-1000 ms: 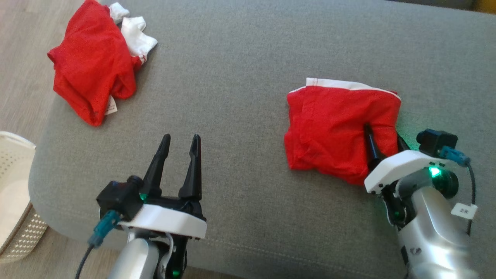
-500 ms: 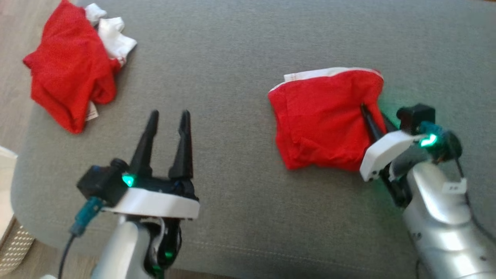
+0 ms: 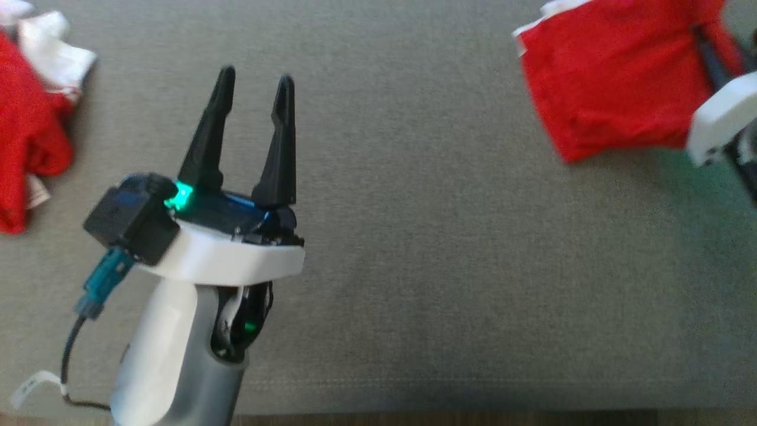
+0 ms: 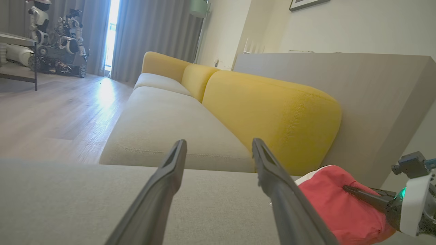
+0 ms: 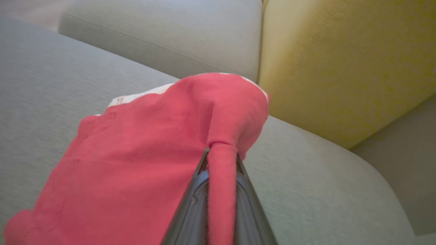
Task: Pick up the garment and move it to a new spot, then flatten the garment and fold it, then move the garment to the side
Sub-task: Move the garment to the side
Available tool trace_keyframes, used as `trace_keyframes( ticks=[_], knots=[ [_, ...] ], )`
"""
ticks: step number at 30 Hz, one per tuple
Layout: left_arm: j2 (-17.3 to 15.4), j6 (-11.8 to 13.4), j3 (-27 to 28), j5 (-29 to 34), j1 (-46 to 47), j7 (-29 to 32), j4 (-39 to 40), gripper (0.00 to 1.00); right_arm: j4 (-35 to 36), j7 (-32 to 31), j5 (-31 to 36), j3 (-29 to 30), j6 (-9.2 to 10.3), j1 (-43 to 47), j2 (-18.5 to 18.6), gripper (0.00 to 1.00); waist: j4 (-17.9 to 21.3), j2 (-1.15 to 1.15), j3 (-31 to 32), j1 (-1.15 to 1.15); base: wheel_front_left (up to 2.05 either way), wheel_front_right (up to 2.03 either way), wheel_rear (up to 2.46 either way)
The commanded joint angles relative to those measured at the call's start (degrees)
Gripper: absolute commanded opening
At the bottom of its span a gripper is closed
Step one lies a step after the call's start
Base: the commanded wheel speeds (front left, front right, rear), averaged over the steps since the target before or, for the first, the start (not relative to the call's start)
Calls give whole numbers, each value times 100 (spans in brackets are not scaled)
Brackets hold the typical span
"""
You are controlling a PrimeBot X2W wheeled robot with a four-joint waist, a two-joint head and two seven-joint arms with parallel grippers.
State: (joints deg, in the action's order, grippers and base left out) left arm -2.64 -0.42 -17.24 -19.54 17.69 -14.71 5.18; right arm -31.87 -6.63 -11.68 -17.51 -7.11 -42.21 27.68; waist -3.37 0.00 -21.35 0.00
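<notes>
Plainly, garment [image 3: 609,89] on grey cushion [image 3: 414,266]; yellow backrest [image 4: 272,112], wooden floor [image 4: 51,112], curtains [image 4: 153,30] beyond.

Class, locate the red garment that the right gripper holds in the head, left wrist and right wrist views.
Head view: the red garment lies at the upper right, against the top edge.
Left wrist view: it sits in the lower right corner.
Right wrist view: it spreads over the centre and lower left, with a fold pinched in the right gripper.
Shared landmark: the grey seat cushion beneath it.

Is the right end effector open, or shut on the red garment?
Shut. In the right wrist view the right end effector pinches a fold of the red garment between its fingers.
</notes>
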Motion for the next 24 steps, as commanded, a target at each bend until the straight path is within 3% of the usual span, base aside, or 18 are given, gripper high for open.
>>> trace_keyframes(
  ticks=[1,8,13,20,21,22,24],
  knots=[
    [-23,-29,228,52,211,-29,224,100,166,-34,-21,-3,-37,-132,161,0,232,0,-256,0,0,0,0],
    [-23,-104,291,68,440,-29,333,100,-200,-277,120,654,-37,-634,537,0,449,0,-614,0,0,0,0],
    [-23,-123,362,71,425,-29,303,100,-363,-248,454,1387,-37,-757,453,0,464,0,-738,0,0,0,0],
    [-23,-158,455,65,326,-29,232,100,-481,-166,774,1807,-37,-740,296,0,413,0,-788,0,0,0,0],
    [-23,-159,465,65,311,-29,221,100,-466,-117,845,1902,-37,-750,283,17,405,0,-786,0,0,0,0],
    [-23,-167,472,61,293,-29,200,100,-444,-1,983,2020,-37,-757,252,100,382,0,-775,0,0,0,0],
    [-23,-172,470,50,282,-29,178,100,-474,24,1048,2083,-37,-756,207,100,356,0,-745,0,0,0,0]
  ],
)
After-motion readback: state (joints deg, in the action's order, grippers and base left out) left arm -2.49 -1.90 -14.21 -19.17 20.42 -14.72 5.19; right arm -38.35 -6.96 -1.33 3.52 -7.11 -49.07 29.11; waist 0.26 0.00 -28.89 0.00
